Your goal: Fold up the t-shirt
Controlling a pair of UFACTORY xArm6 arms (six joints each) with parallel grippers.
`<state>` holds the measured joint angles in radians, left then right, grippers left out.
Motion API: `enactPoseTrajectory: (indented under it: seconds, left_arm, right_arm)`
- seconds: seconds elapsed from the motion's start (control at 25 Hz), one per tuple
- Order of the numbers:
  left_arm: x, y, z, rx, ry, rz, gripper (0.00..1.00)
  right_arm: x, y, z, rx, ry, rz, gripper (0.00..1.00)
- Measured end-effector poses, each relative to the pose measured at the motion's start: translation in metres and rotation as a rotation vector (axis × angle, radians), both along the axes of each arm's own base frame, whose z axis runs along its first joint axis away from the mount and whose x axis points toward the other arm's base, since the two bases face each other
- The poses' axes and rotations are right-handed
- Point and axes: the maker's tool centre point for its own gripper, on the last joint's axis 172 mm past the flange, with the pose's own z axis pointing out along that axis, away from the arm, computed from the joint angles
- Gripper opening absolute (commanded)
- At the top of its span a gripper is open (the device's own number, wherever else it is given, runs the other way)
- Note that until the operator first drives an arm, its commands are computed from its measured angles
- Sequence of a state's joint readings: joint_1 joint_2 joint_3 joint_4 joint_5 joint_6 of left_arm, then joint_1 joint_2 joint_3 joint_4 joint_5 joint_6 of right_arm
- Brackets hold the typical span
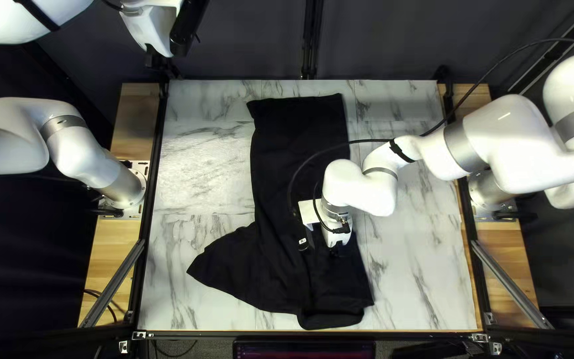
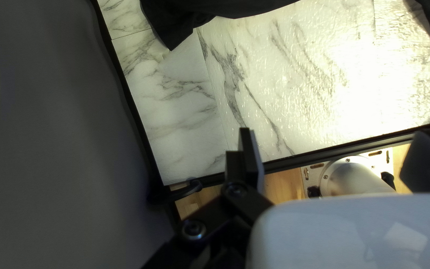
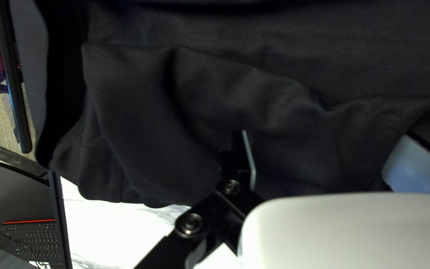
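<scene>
Left arm (image 1: 78,143): raised, crossing upper edge of top left view; left hand (image 1: 161,62) pointing downward, fingers spread. Right arm (image 1: 513,136): extended inward, bent; wrist (image 1: 360,187) low; right hand (image 1: 321,246) pointing downward, fingers spread.

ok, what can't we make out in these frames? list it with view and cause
- Top left view: the part of the t-shirt under the right arm; the arm covers it.
- Top left and right wrist views: whether the right gripper's fingertips touch the cloth; black on black.
- Left wrist view: most of the shirt; cut off by the edge.
- All views: how many layers lie stacked; upper cloth hides lower.
</scene>
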<state>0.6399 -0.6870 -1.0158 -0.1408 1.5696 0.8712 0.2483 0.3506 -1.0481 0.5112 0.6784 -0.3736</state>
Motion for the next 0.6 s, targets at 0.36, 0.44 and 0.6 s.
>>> enactPoseTrajectory:
  seconds: [0.36,0.44,0.6]
  left_arm:
    - [0.0,0.0,0.0,0.0,0.0,0.0,1.0]
    - [0.0,0.0,0.0,0.0,0.0,0.0,1.0]
    - [0.0,0.0,0.0,0.0,0.0,0.0,1.0]
  right_arm:
    - [0.006,-0.005,0.0,0.019,-0.028,0.003,1.0]
    - [0.001,-0.007,0.002,0.02,-0.028,0.001,1.0]
    - [-0.003,-0.01,0.004,0.018,-0.024,-0.001,1.0]
